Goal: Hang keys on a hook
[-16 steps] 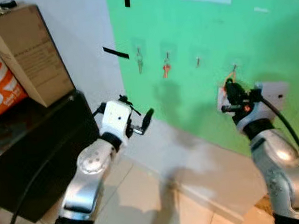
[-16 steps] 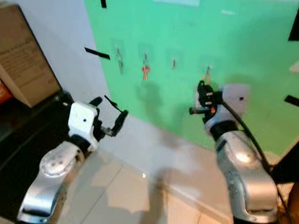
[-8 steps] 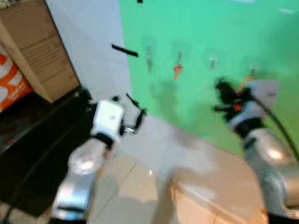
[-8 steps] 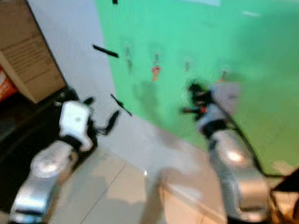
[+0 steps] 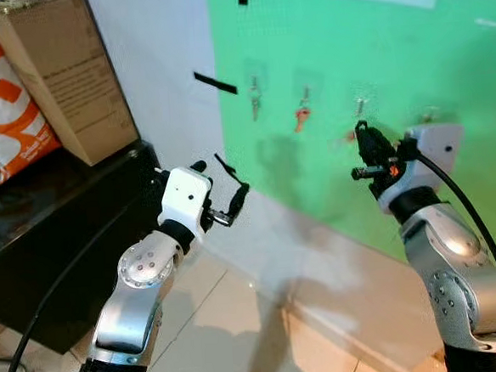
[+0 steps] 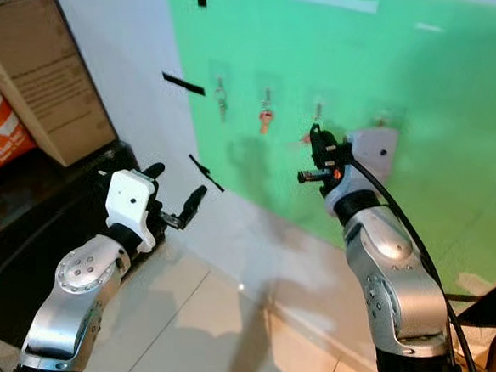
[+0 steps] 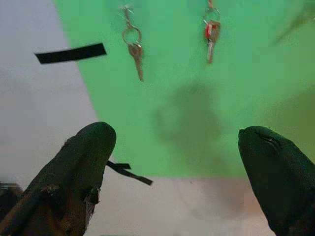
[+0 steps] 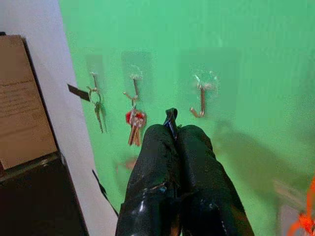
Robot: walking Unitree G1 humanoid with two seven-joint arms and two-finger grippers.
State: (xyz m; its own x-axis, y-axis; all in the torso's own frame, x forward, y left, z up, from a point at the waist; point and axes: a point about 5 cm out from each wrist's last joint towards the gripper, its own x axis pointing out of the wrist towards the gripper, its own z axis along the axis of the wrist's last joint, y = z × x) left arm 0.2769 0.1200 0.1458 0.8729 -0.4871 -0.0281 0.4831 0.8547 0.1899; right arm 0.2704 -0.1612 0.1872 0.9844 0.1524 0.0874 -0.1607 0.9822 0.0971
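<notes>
Pressed together, my right gripper's [image 8: 173, 129] fingers pinch something small and dark at their tips, which I take for part of the keys [image 8: 170, 118]; I hold it raised toward the bare hook [image 8: 199, 98] on the green board [image 5: 444, 70] to line up the hang. My left gripper [image 5: 231, 187] waits spread wide, holding nothing.

On my left, the brown cardboard box [image 5: 61, 75] sits on the black cabinet [image 5: 56, 242]; ahead, the green wall sheet [image 5: 369, 84] carries four clear hooks [image 8: 202, 96] side by side.
</notes>
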